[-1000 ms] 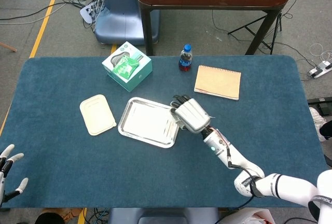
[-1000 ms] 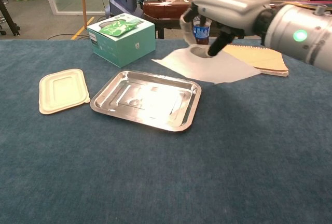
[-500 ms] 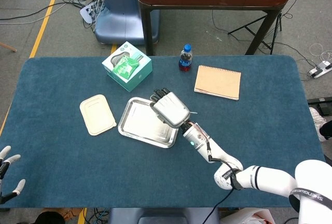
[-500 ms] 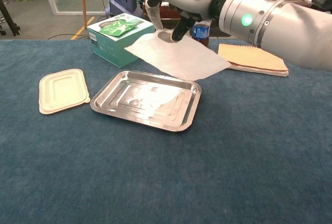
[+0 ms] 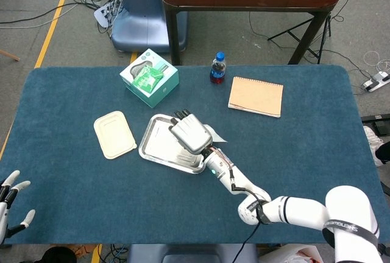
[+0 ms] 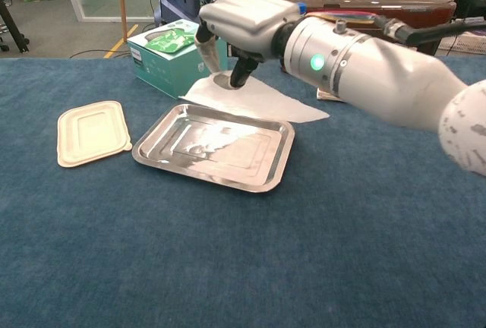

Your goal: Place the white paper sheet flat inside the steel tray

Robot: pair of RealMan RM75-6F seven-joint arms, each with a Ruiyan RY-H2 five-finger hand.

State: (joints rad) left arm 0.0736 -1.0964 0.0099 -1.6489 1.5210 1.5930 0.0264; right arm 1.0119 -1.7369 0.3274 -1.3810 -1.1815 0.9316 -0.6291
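White paper sheet point(image 6: 262, 100), pinched by the right hand point(image 6: 239, 28), hangs above the steel tray point(image 6: 159, 134); lowering and flattening remain.

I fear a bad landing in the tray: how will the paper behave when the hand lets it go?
The paper is probably floppy and light: it hangs from the right hand by one edge, the rest sagging. Released here, it may drift or land partly over the tray rim.
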